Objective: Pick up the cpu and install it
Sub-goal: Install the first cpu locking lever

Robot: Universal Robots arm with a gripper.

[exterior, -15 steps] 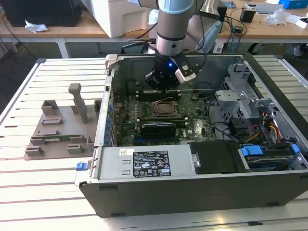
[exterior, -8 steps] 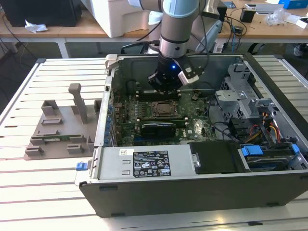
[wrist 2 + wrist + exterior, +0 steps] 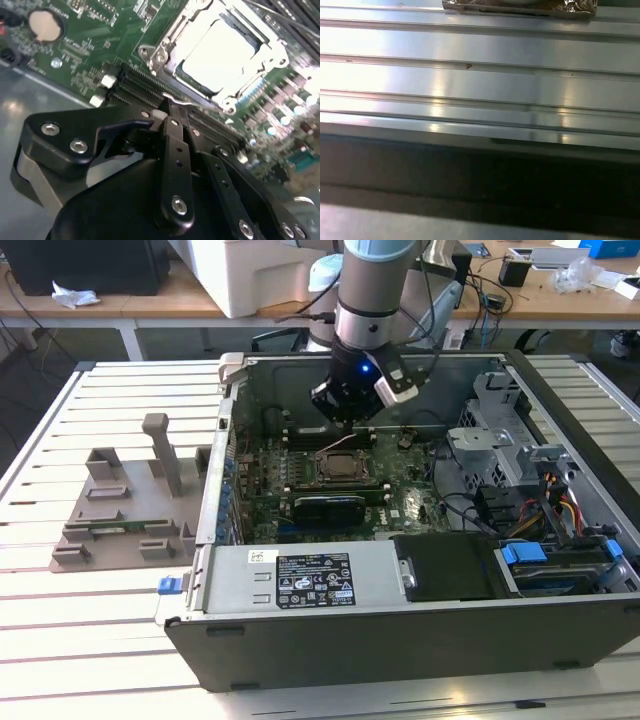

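The cpu [image 3: 215, 52] is a flat silvery-white square lying inside the metal socket frame [image 3: 165, 47] on the green motherboard [image 3: 90, 55]. In the exterior view the socket [image 3: 343, 466] sits mid-board inside the open computer case [image 3: 400, 615]. My gripper [image 3: 346, 422] hangs just above the board on the far side of the socket. In the second wrist view its black fingers [image 3: 172, 125] meet at the gripper tip [image 3: 170, 104], shut with nothing seen between them, over the dark memory slots [image 3: 145, 82] beside the socket.
A grey fixture [image 3: 125, 505] stands on the slatted metal table [image 3: 60, 640] at the exterior view's left. The case holds a power supply [image 3: 310, 580] at the front and drive bays with cables [image 3: 545, 515] at the right. The table's slats [image 3: 480, 75] appear in the first wrist view.
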